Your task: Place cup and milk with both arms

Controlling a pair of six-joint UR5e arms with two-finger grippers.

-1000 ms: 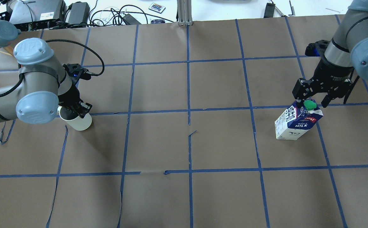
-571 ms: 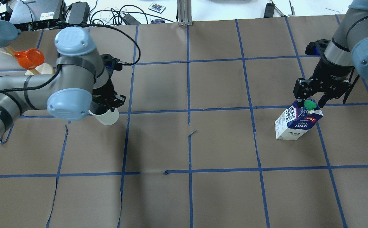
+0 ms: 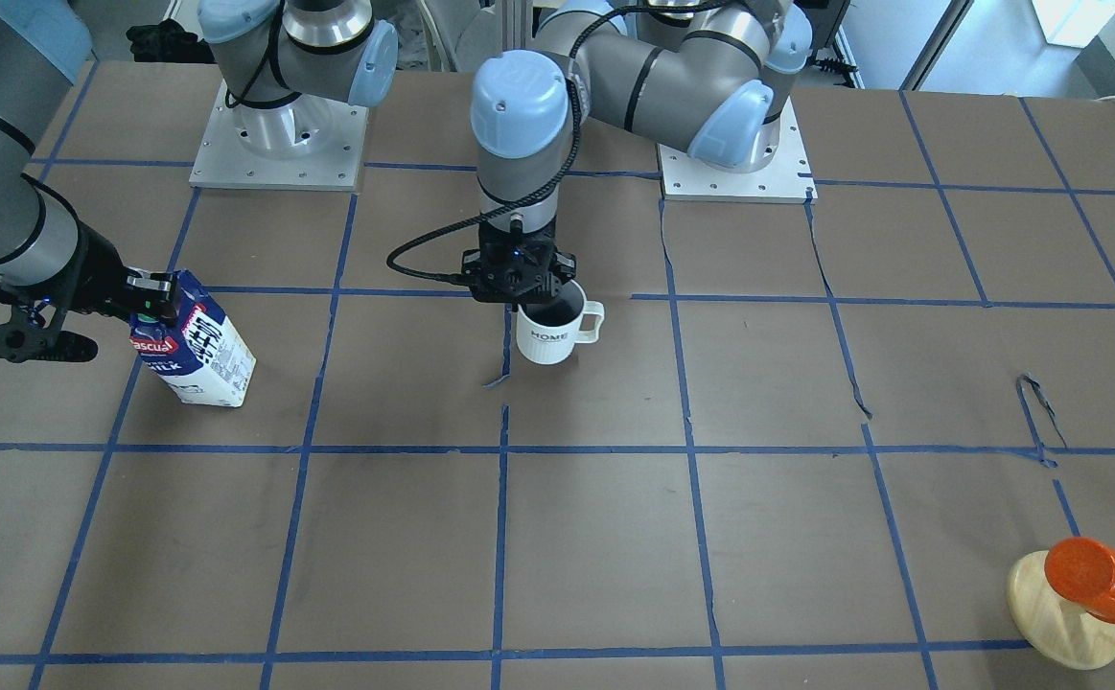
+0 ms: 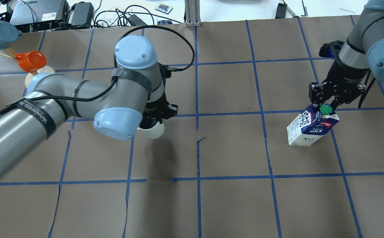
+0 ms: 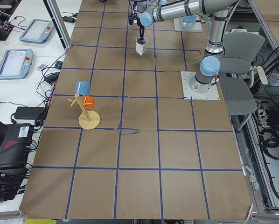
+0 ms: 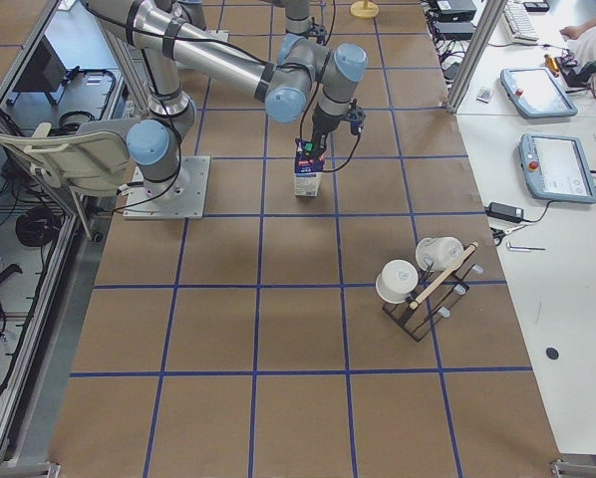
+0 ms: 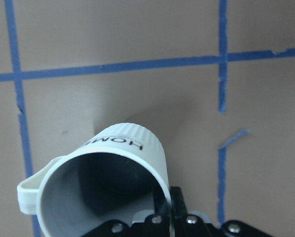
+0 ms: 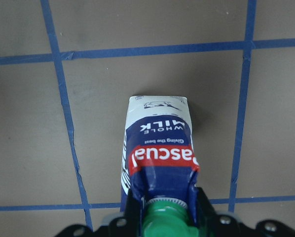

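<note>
Nearest the front-facing camera, at the table's (image 3: 615, 537) corner on the robot's left, an orange cup (image 3: 1099, 578) hangs from a wooden mug tree, well apart from everything else.

Further in, near the middle of the table, the left gripper (image 3: 530, 299) points straight down and holds the cup (image 3: 547, 337) by its rim. The wrist view shows one finger (image 7: 178, 205) against the outside of the wall and the other inside, pinched tight on it. The cup is upright, "HOME" toward the front camera, handle toward the robot's left. It seems to hang well clear of the brown paper, with its shadow thrown to one side. It sits just to the robot's left of the central tape line.

Well away to the robot's right stands the milk (image 3: 195, 350), upright on the paper inside a taped square. The right gripper (image 4: 324, 106) comes down on its top — fingers (image 8: 201, 207) closing on both sides of the gable, flanking the green cap (image 8: 165, 217).

Farthest back, the two arm bases (image 3: 279, 144) sit bolted side by side at the table's edge.
</note>
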